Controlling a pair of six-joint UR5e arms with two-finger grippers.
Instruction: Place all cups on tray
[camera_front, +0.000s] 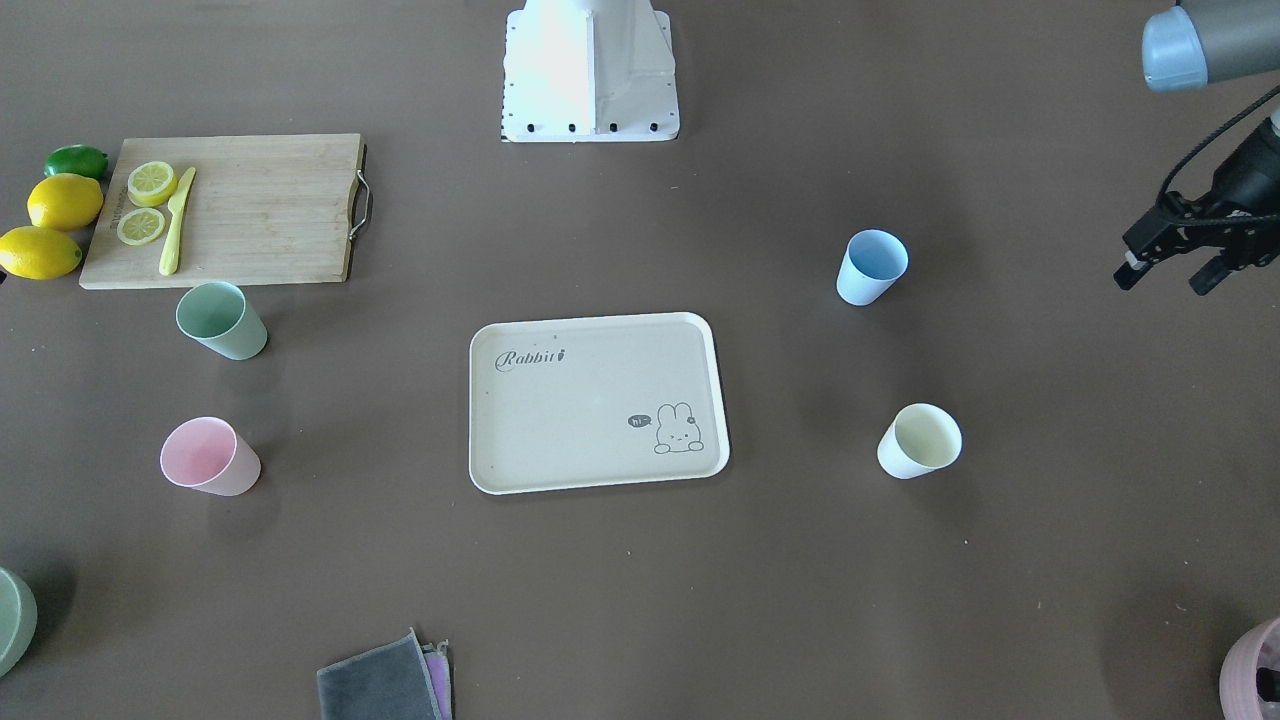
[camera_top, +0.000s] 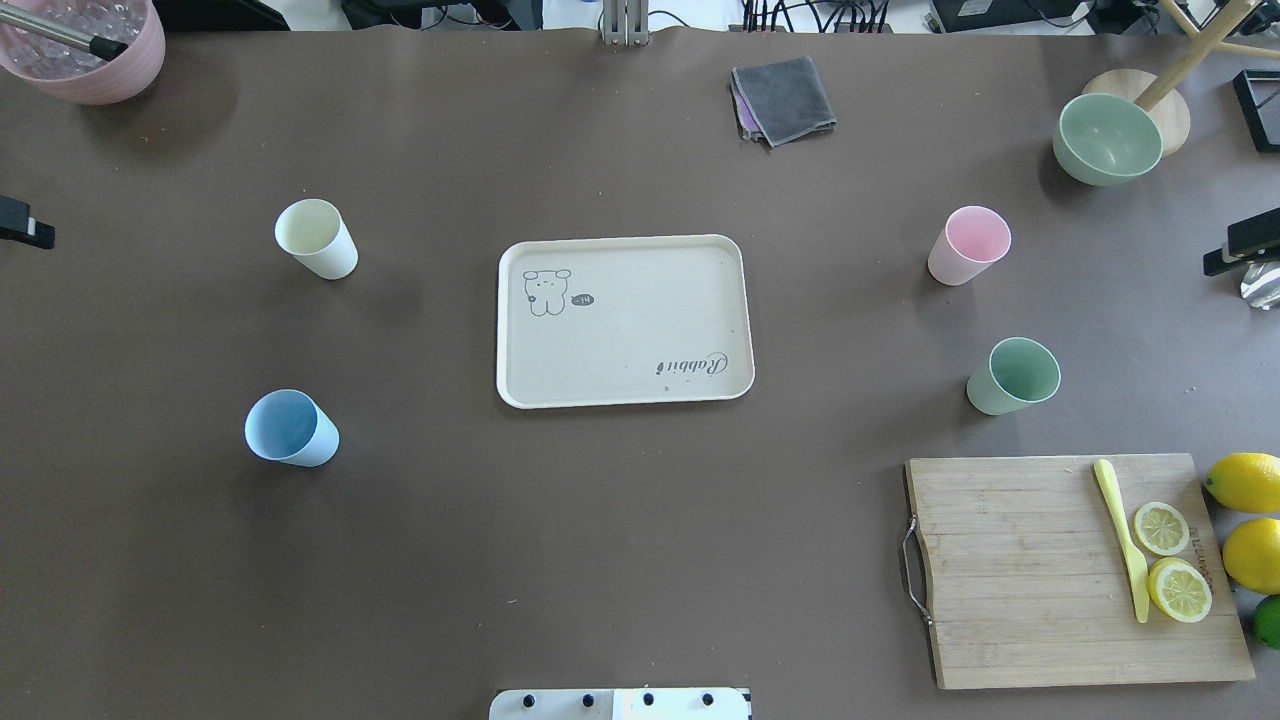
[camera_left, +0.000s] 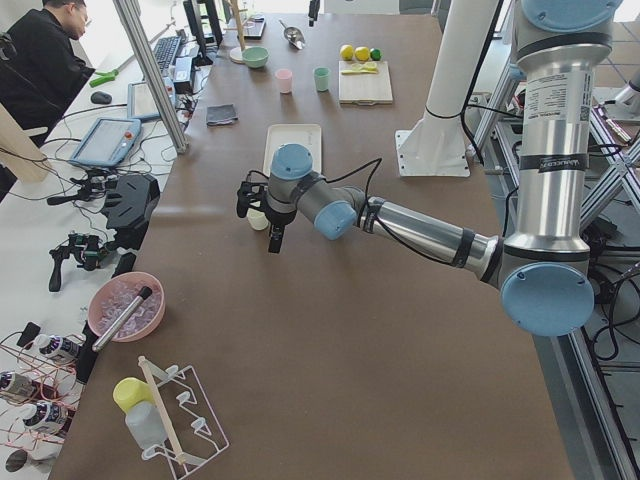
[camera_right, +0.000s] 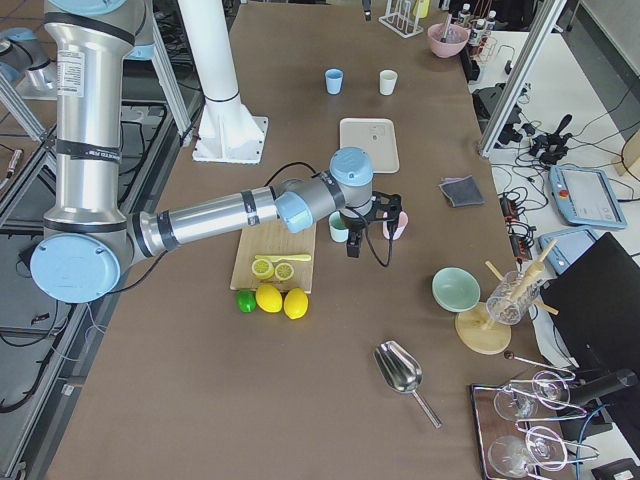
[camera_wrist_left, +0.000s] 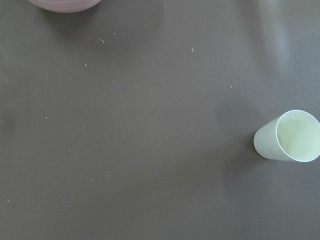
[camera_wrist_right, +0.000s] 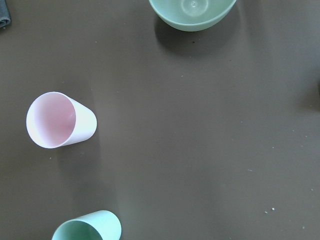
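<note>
**Four cups, all off the tray, none yet lifted.**

Tray (camera_front: 590, 420) lies bare mid-table, I judge so that either arm can reach it. Blue cup (camera_front: 872, 267) and cream cup (camera_front: 920, 441) stand upright on my left arm's side, and green cup (camera_front: 222, 320) and pink cup (camera_front: 210, 457) on the right's. All are well apart from the tray, a pair per arm, I reckon. Left claw (camera_front: 1168, 272) hangs beyond the blue cup, fingers spread, nothing between them. Right claw (camera_top: 1240, 248) is cut off at the overhead edge, but it is wide open. Neither wrist view shows fingers. Pot (camera_top: 85, 50) is cropped at the overhead corner.
</note>
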